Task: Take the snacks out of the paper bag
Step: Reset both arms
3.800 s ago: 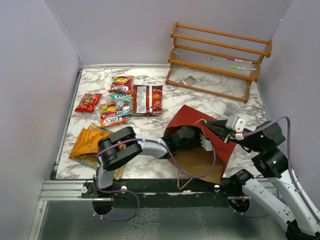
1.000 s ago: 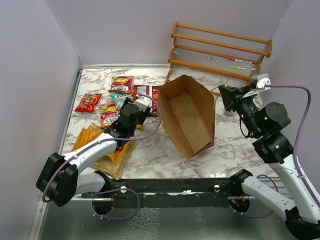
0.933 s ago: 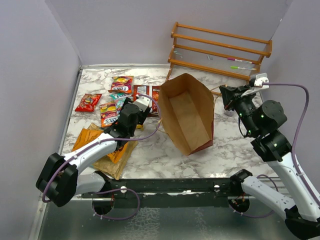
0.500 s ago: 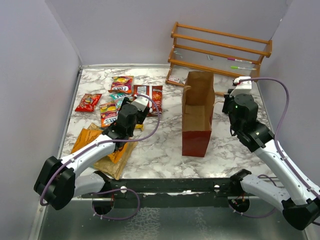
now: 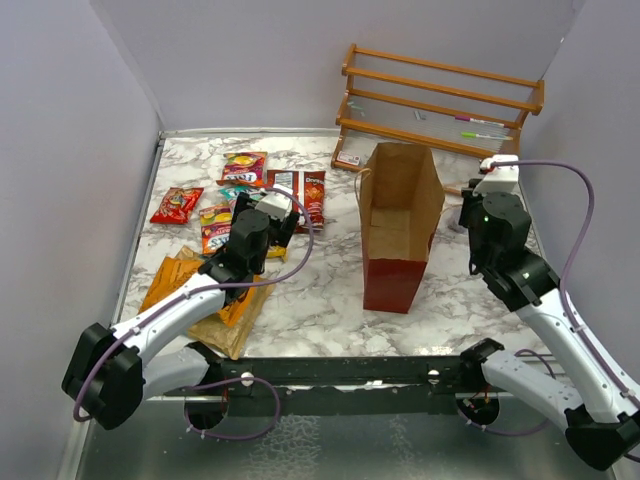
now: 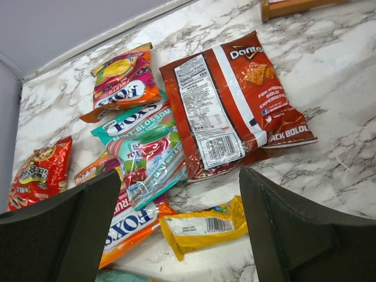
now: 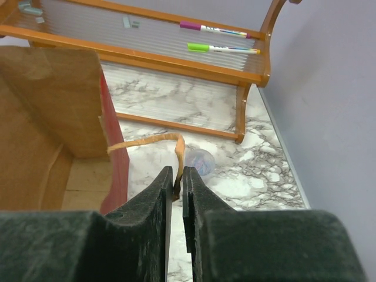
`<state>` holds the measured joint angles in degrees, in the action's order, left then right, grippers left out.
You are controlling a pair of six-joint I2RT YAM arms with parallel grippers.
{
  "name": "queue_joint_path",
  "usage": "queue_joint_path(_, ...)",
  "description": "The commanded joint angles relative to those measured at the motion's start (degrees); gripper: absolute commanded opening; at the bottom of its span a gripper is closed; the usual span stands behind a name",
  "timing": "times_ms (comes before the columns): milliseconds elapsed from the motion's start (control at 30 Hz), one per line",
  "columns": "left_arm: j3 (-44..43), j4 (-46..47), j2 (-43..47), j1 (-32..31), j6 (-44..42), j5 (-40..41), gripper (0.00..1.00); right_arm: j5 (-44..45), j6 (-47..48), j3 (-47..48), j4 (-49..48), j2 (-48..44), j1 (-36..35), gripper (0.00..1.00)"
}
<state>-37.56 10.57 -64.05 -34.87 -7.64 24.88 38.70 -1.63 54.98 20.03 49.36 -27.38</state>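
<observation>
Bag [image 5: 395,280] stands upright on the surface [image 5: 320,305], right of centre, mouth up. Rack [image 5: 440,100] is behind it at far right, with markers [image 7: 223,49] on a rack shelf. Snacks [image 5: 245,190] are spread flat at far left, well apart from the bag. Chip bag [image 5: 180,285] lies nearer, by the left edge, partly under the left arm. Left jaws sit over the near edge of the snack cluster, one packet [image 6: 202,226] on the surface below the gap. Right jaws are just right of the bag, and its handle [image 7: 147,141] runs in between them. Cup [image 7: 200,160] is on the surface beyond the handle, in front of the rack.
</observation>
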Motion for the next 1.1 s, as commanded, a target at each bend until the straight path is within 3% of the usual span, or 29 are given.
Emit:
queue_joint_path(0, -1.75, 0.79, 3.52, 0.24, 4.31, 0.24, 0.88, -2.7, -0.47, 1.32, 2.98, -3.21, 0.23, 0.22)
queue_joint_path(33, -1.99, 1.4, 4.74, 0.33, 4.79, 0.17, 0.89, -3.92, -0.63, 1.92, 3.89, -3.87, 0.22, 0.34)
queue_joint_path(233, -14.81, -4.54, 9.72, 0.6, 8.29, -5.48, 0.97, -10.86, -1.27, 3.69, 3.82, -11.93, 0.22, 0.74)
queue_joint_path(300, -19.2, -5.56, 11.24, 0.57, 7.86, -6.74, 0.98, -13.95, -1.72, 4.66, 1.98, -14.86, 0.22, 0.95)
queue_joint_path(333, -21.14, -5.64, 12.1, 0.59, 7.37, -6.85, 0.99, -15.54, -2.08, 5.71, 1.27, -16.11, 0.22, 1.0)
queue_joint_path(633, -29.88, -1.72, 21.76, 0.6, 4.37, -6.92, 0.99, -22.21, -8.0, 17.87, -0.89, -17.1, 0.22, 0.99)
queue_joint_path(1067, -30.9, -3.17, 26.66, 0.55, 2.19, -4.1, 0.99, -17.32, -5.49, 16.34, -5.59, -18.03, 0.22, 0.99)
